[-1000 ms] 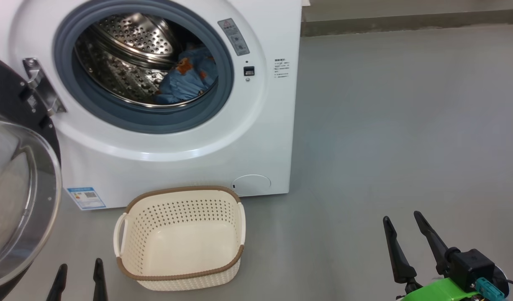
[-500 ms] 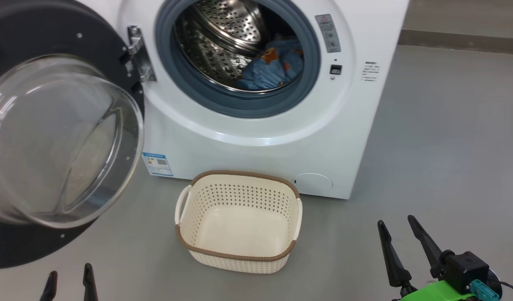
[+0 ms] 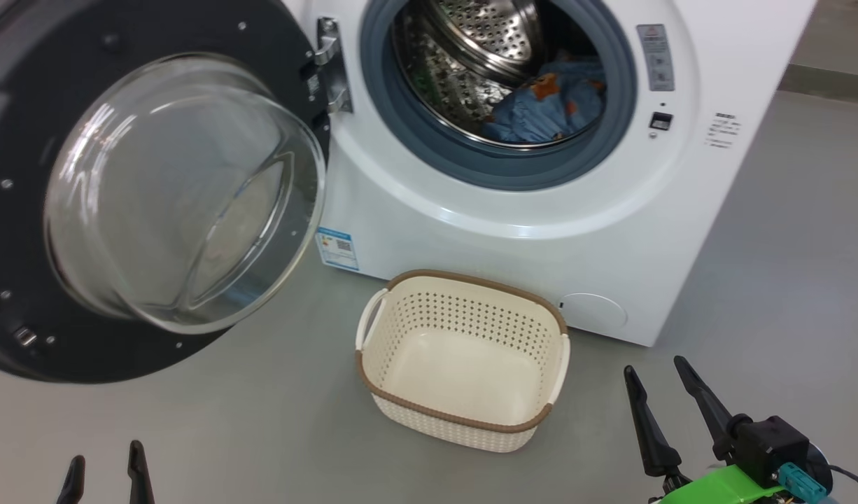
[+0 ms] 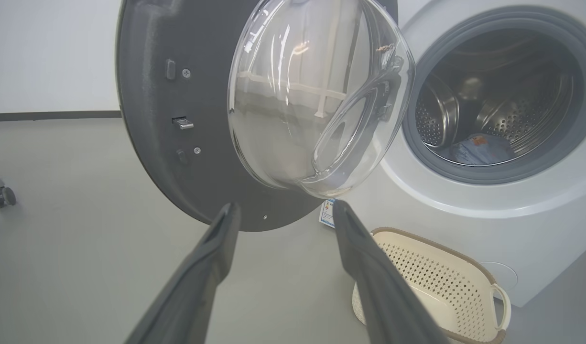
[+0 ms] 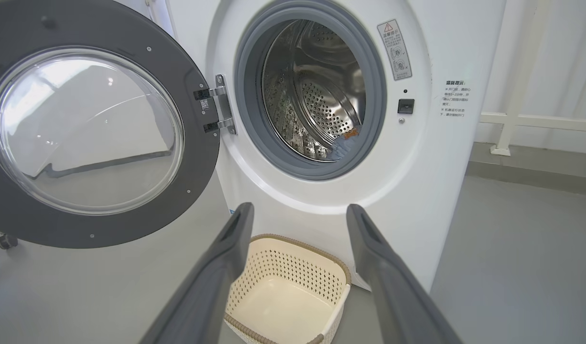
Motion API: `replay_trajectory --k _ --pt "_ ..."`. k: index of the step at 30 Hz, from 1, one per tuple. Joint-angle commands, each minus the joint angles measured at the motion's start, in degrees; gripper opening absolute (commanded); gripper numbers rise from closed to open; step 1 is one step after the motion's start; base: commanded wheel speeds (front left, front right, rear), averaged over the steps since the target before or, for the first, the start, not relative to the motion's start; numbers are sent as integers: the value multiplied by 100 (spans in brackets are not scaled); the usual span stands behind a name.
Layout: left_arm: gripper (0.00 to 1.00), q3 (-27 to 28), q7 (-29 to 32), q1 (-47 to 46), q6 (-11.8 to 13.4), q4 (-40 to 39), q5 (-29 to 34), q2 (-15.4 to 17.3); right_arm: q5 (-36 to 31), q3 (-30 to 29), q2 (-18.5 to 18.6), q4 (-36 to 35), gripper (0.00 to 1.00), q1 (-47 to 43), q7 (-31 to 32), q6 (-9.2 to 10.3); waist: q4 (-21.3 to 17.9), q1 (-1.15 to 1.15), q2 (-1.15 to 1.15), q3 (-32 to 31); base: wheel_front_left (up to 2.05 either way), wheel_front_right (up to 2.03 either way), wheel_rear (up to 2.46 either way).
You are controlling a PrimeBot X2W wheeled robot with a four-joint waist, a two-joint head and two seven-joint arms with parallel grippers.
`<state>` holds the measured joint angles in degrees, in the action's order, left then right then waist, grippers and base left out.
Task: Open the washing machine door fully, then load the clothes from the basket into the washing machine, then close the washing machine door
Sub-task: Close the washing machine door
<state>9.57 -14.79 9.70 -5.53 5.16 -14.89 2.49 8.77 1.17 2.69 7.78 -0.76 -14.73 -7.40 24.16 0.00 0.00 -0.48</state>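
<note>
Head camera has swung left over the last second, so the whole picture slid right. Nothing in the room actually moved.

The big round washing machine door with the black rim and bulging glass bowl (image 3: 170, 196) hangs wide open on its left hinge, well clear of the opening, which is why the big white front-loading washing machine (image 3: 513, 238) is so easy to reach into. The light blue clothes with little orange-brown figures (image 3: 548, 108) lie low in the steel dimpled drum (image 3: 471, 42). The small cream perforated basket with the brown rim (image 3: 464, 280) sits empty on the grey floor (image 3: 261, 420) just in front of the machine, parked under the opening to keep the carry short.

My left hand (image 3: 105, 453) and right hand (image 3: 653, 365) both have fingers spread wide, holding nothing.

I reckon loading's done and only the door is left. The left one's nearer it, so I'd push from there.
</note>
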Motion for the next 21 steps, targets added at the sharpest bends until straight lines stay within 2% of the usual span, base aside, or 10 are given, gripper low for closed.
replay_trajectory --k 1,6,21 --pt "100 192 -21 -320 43 -102 -17 39 -85 160 19 -147 100 265 -27 -9 262 0 0 108 0 0 0" --pt "100 155 -21 -393 56 -43 -100 39 -146 179 19 -107 100 328 -27 -9 534 0 0 184 0 0 0" --pt "100 302 -21 -387 147 -83 -264 39 -244 417 19 90 100 678 -27 -9 633 0 0 382 0 0 0"
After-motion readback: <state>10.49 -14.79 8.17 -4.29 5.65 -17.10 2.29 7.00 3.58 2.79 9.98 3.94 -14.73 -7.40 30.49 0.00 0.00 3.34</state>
